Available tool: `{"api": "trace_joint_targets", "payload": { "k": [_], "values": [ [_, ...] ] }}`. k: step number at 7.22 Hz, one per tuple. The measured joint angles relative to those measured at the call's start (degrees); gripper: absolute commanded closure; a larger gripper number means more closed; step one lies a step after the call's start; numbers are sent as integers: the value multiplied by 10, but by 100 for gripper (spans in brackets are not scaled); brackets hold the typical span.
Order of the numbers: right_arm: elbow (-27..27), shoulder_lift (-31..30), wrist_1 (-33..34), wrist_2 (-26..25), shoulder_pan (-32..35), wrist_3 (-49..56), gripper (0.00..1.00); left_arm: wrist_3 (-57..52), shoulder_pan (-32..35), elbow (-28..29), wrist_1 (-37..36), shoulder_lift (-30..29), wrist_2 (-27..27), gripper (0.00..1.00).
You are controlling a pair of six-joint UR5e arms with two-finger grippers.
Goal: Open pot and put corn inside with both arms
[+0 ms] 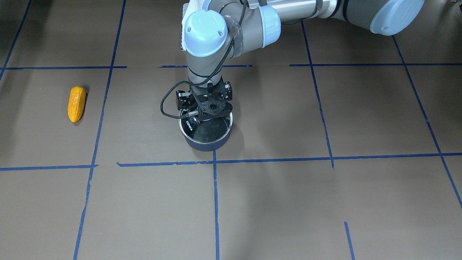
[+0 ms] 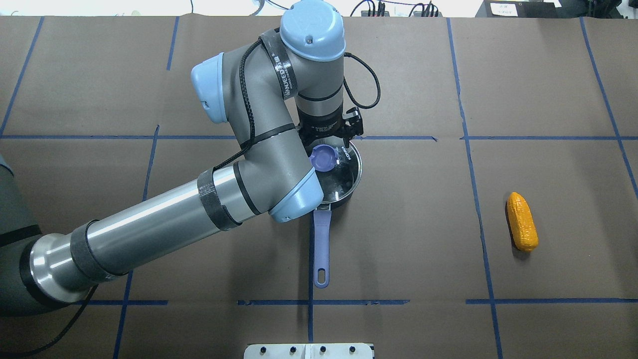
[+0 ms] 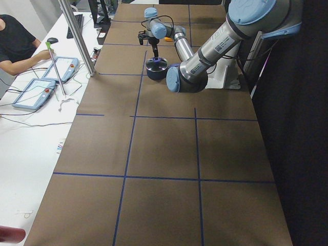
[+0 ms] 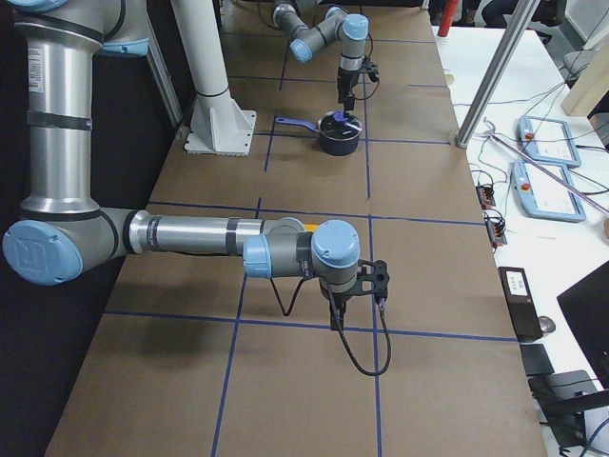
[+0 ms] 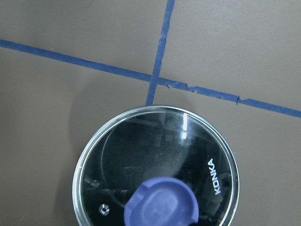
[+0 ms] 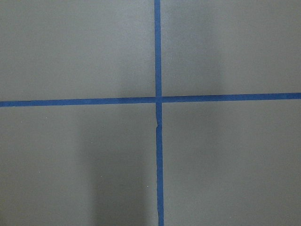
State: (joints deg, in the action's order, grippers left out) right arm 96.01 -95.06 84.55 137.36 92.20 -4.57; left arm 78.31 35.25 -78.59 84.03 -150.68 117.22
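Note:
The pot (image 1: 205, 143) stands mid-table with its glass lid (image 5: 155, 155) on it, and its purple-blue handle (image 2: 322, 244) points toward the robot. The lid's blue knob (image 2: 324, 159) shows beside the wrist. My left gripper (image 1: 206, 113) hangs straight down just above the knob and looks open; its fingers do not show in the left wrist view. The corn (image 2: 522, 221) lies on the table far to the right, but on the left in the front view (image 1: 76, 103). My right gripper (image 4: 341, 319) hovers over a tape cross, far from both; I cannot tell its state.
Blue tape lines grid the brown table (image 2: 423, 259). The arms' white base (image 4: 221, 129) stands at the table's robot side. An operator (image 3: 15, 48) sits at a white side table with teach pendants (image 3: 36, 92). A metal post (image 3: 77, 36) rises at that edge.

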Motion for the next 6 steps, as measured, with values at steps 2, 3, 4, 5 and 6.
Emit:
{"api": "trace_joint_targets", "payload": {
  "k": [2,3,4,5,6],
  "values": [
    [1,0,0,0,0,0,0,2,-9,11,7,0,-5,0],
    [2,0,0,0,0,0,0,2,-12,14,8,0,-7,0],
    [3,1,0,1,0,0,0,2,-15,16,8,1,-8,0],
    [3,1,0,1,0,0,0,2,-17,18,8,1,-9,2],
    [3,1,0,1,0,0,0,2,-18,21,9,2,-9,23]
  ]
}}
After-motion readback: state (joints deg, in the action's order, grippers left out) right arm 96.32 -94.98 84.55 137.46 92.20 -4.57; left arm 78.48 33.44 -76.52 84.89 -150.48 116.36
